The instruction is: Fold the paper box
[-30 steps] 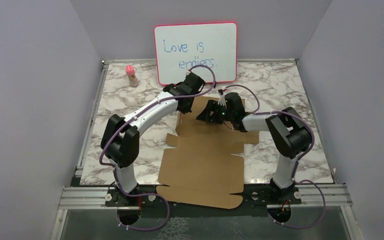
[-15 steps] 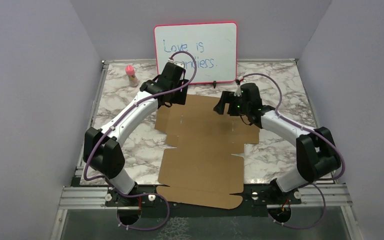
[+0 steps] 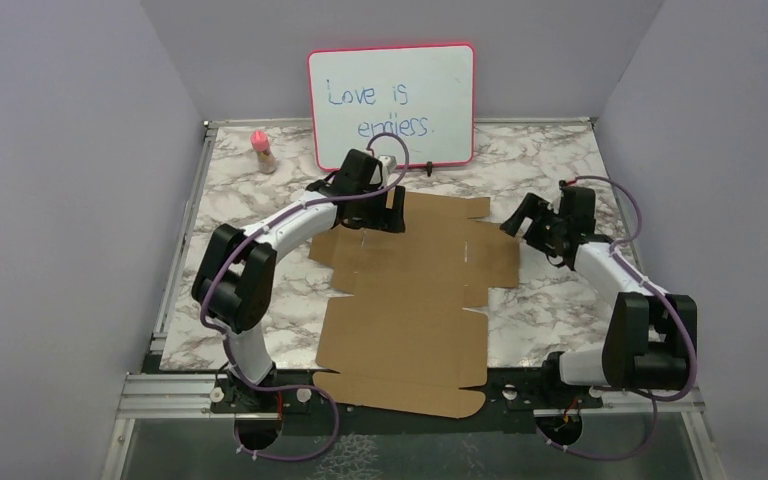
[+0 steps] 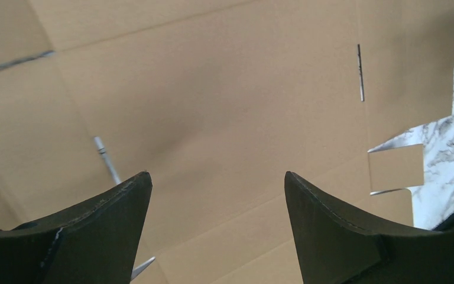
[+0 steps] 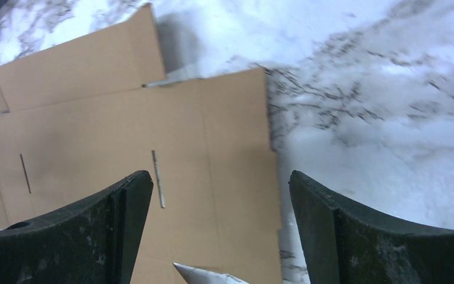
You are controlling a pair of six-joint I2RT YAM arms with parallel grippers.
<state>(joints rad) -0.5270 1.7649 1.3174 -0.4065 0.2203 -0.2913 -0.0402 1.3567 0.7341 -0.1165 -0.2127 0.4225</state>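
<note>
The paper box (image 3: 415,290) is a flat brown die-cut cardboard sheet with flaps and slots, spread from the table's middle to over its near edge. My left gripper (image 3: 392,210) hovers above the sheet's far left part, open, with only bare cardboard (image 4: 213,118) between its fingers. My right gripper (image 3: 522,217) hangs open just off the sheet's right edge. In the right wrist view the sheet's edge (image 5: 213,154) and the marble lie below the empty right gripper (image 5: 220,177). The left gripper (image 4: 217,175) holds nothing.
A red-framed whiteboard (image 3: 392,105) with blue writing leans on the back wall. A small pink-capped bottle (image 3: 262,151) stands at the far left. The marble tabletop (image 3: 560,170) is ringed by a metal rail, with grey walls on three sides.
The far part of the sheet, held up a second ago, now lies flat. Both grippers opened; the right one swung away to the right past the sheet's edge, the left stayed over its far left.
</note>
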